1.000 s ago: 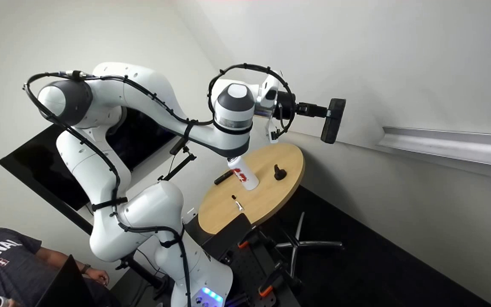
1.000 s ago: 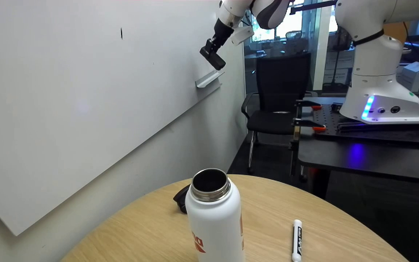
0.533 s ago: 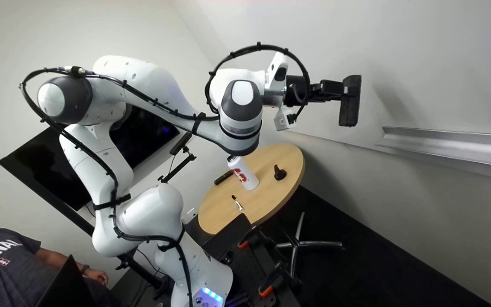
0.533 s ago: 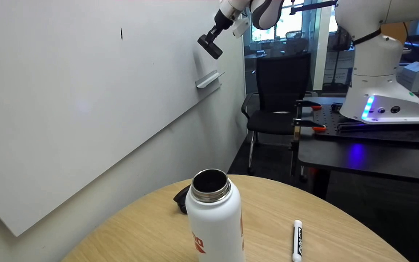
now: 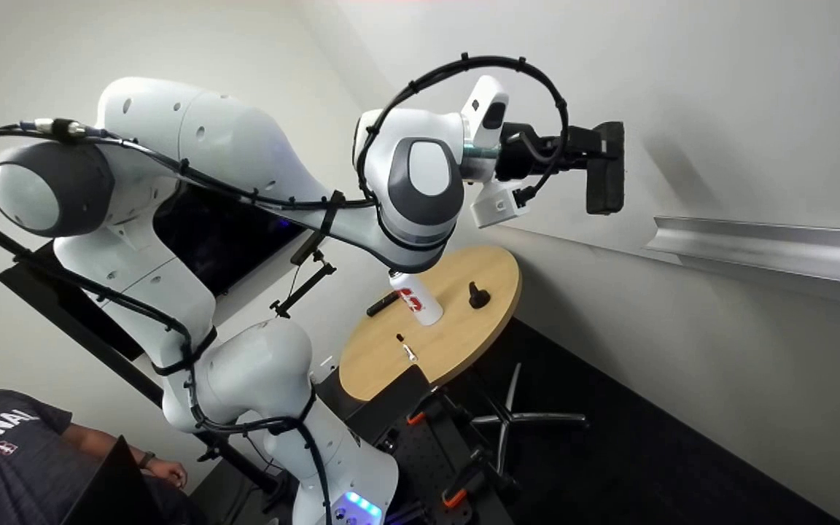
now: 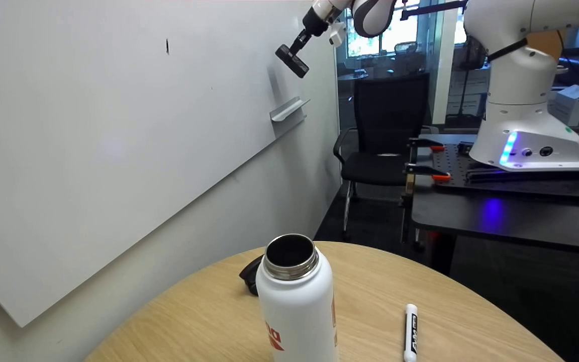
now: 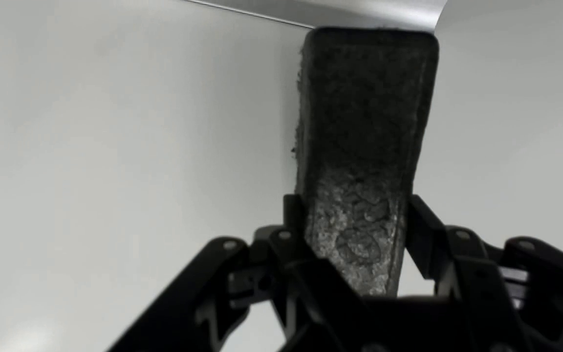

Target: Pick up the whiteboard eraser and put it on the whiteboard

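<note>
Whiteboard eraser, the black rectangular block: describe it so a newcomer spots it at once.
In an exterior view, start at the large flat white whiteboard and its pale grey tray rail. Just above that rail in the picture, the black jointed hand grips the black rectangular whiteboard eraser. Unlike the hand, it is a single block with rounded corners and no joints.

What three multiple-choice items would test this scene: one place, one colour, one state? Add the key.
1. Where is the whiteboard eraser?
A) On the round table
B) In the gripper
C) On the floor

2. Main colour of the bottle?
A) White
B) Green
C) Black

3. State of the bottle's mouth?
A) Capped
B) Taped over
C) Uncapped

1: B, the wrist view shows it clasped between the fingers.
2: A, it shows white in both exterior views.
3: C, an exterior view shows no cap over the metal neck.
</note>
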